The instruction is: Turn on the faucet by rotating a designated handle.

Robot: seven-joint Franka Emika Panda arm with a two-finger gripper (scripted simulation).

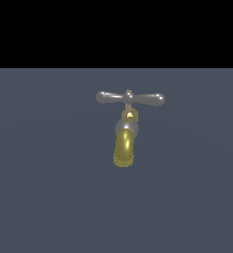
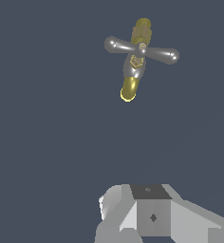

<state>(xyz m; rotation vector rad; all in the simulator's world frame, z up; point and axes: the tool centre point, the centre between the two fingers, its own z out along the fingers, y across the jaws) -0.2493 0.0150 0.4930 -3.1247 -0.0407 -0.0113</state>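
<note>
The faucet (image 1: pixel 124 147) stands on a dark grey-blue surface, its golden curved spout pointing toward the exterior camera. Above the spout sits a silvery collar (image 1: pixel 126 126) and a brass stem. The handle (image 1: pixel 130 98), a glossy grey crossbar with bulbous ends, lies level across the stem top. In the wrist view the faucet (image 2: pixel 129 88) and the handle (image 2: pixel 141 50) appear from above, the bar slightly slanted in the picture. My gripper (image 2: pixel 149 192) shows only as a white-grey block at the frame edge, well apart from the faucet and touching nothing. The exterior view does not show it.
The plain dark grey-blue floor (image 1: pixel 49 188) spreads around the faucet in both views. A black band fills the top of the exterior view.
</note>
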